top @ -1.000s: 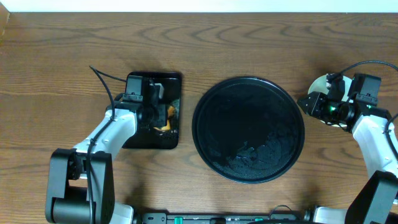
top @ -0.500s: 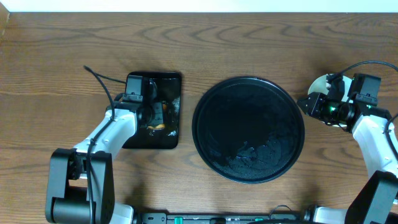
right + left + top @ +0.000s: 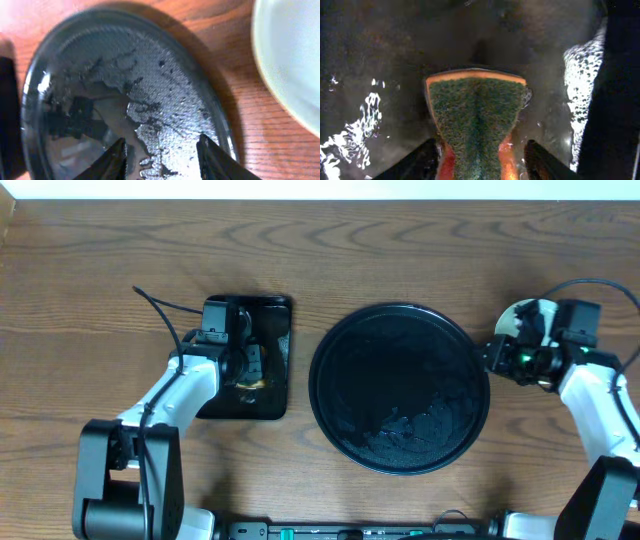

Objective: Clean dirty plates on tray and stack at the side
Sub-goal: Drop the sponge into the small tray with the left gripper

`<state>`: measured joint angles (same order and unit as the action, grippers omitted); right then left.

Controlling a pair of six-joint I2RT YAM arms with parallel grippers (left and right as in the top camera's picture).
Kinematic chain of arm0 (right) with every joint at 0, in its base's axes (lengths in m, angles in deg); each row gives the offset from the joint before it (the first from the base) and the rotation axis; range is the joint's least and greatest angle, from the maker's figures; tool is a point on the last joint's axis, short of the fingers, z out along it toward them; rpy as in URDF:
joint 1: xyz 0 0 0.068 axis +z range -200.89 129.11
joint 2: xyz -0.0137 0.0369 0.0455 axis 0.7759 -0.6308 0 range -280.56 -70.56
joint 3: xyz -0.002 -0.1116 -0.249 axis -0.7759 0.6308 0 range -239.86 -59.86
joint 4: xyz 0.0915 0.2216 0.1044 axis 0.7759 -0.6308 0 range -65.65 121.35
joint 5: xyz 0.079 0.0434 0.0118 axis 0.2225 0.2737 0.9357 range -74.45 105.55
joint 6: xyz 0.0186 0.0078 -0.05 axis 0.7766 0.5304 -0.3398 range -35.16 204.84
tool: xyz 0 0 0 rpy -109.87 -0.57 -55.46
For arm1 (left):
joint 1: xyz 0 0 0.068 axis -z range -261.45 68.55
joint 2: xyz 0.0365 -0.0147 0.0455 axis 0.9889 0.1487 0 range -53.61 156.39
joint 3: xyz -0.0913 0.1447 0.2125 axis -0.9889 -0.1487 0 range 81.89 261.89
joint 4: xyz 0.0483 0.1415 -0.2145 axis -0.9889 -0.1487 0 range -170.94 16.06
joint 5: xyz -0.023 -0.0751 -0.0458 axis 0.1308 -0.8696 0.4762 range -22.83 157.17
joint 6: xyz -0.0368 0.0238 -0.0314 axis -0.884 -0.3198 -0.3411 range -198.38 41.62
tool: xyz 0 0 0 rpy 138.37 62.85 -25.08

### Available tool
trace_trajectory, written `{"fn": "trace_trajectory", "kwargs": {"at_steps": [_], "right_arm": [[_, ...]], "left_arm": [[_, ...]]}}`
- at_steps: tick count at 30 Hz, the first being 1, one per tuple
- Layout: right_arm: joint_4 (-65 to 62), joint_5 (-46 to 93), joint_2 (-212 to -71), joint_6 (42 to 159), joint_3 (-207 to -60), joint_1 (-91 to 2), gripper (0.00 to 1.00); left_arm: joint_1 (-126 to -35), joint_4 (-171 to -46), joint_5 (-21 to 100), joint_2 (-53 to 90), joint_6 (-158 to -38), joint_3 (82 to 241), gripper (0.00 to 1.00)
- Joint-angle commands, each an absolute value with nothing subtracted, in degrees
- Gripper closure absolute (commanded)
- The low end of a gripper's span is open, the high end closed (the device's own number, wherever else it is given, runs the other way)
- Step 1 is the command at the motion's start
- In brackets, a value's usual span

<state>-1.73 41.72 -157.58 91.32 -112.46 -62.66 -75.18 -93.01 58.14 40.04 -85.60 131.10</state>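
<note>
At the right rim of the wet round tray (image 3: 400, 350), the right gripper (image 3: 161, 155) hangs with fingers apart and empty. A pale plate (image 3: 290, 55) lies just beside it on the table (image 3: 400, 250). Over the rectangular tray (image 3: 270, 405), the left gripper (image 3: 480, 162) lets go of a sponge (image 3: 475, 110).

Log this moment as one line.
left gripper: opening, releasing sponge over rectangular tray | right gripper: open, above round tray | round tray: wet, no plates | plate: on table beside it
</note>
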Motion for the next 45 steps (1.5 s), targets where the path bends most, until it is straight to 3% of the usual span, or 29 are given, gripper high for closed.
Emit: {"fn": "trace_trajectory", "kwargs": {"at_steps": [1,5,6,7,13,16,22,34,45], "right_arm": [[-1.8,32.4,-154.4,89.9,-113.4,-57.9,0.51],[-1.1,24.3,-151.6,89.9,-113.4,-51.6,0.27],[-0.9,23.2,-151.0,89.4,-113.4,-50.1,0.18],[-0.8,23.1,-150.3,88.2,-113.4,-48.6,0.01],[-5.8,23.1,-147.5,85.9,-113.4,-42.6,0.01],[-10.0,23.0,-146.5,88.0,-113.4,-42.2,0.01],[-16.7,21.7,-142.4,92.5,-113.1,-42.2,0.01],[-13.2,17.4,-108.2,93.1,-101.7,-42.2,0.01],[-17.1,16.5,-96.0,93.1,-101.0,-42.2,0.01]], "left_arm": [[-75.2,-93.5,60.0,35.2,-86.2,131.7,0.29],[-75.2,-96.1,61.9,29.7,-86.4,131.7,0.22],[-75.2,-97.0,61.9,28.3,-86.4,131.7,0.22],[-75.2,-98.1,61.9,26.8,-86.4,131.7,0.21],[-75.2,-109.4,61.9,19.6,-90.8,131.7,0.2],[-75.2,-118.4,61.9,17.1,-94.5,131.7,0.15],[-75.2,-130.0,61.9,10.6,-94.7,131.5,0.15],[-75.1,-127.0,61.9,-23.2,-89.4,124.9,0.14],[-75.1,-127.0,61.9,-30.4,-89.4,124.9,0.14]]}}
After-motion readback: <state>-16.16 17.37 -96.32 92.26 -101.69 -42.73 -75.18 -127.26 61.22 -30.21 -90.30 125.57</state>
